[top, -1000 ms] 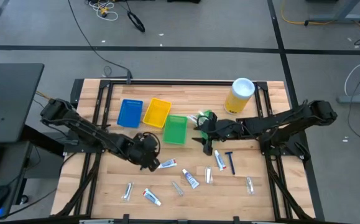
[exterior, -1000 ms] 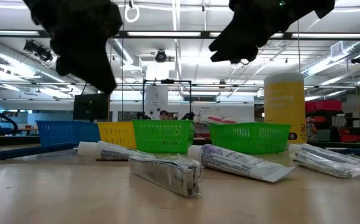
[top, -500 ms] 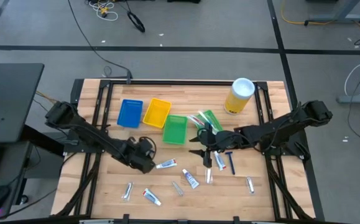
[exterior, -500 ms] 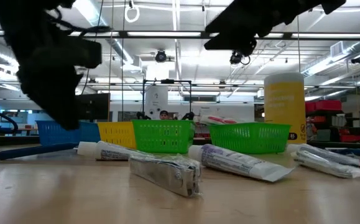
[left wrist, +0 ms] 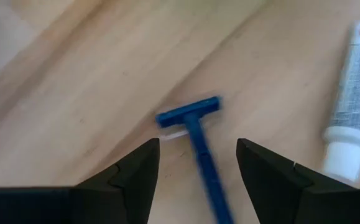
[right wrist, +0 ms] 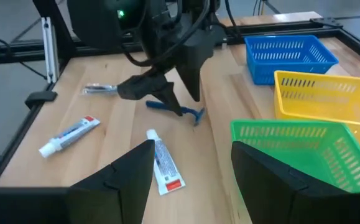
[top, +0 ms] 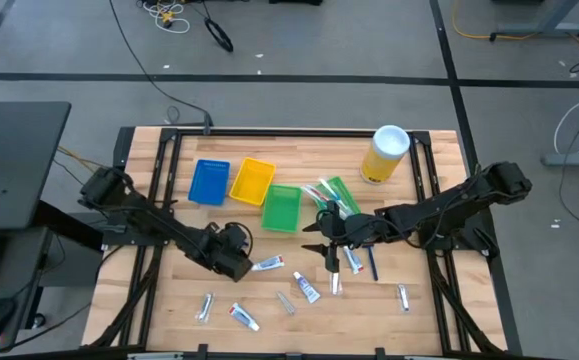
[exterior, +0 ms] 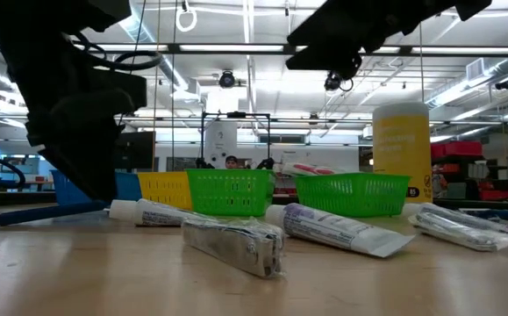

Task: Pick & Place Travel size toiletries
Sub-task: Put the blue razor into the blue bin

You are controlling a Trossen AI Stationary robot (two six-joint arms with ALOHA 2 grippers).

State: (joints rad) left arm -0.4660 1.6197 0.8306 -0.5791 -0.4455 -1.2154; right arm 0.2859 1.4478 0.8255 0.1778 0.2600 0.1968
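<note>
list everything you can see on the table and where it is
table: one, wooden
blue bin: one, far left of the bin row
yellow bin: one, beside the blue
green bins: two, right of the yellow, one partly under the right arm
canister: one, yellow with white lid, far right
toothpaste tubes: about four, white, near half
silvery nail clippers and the like: about four, near edge
razors: two, blue, one mid-right, one under the left claw
left claw: open, straddling a razor
right claw: open, above the tubes at mid-table
</note>
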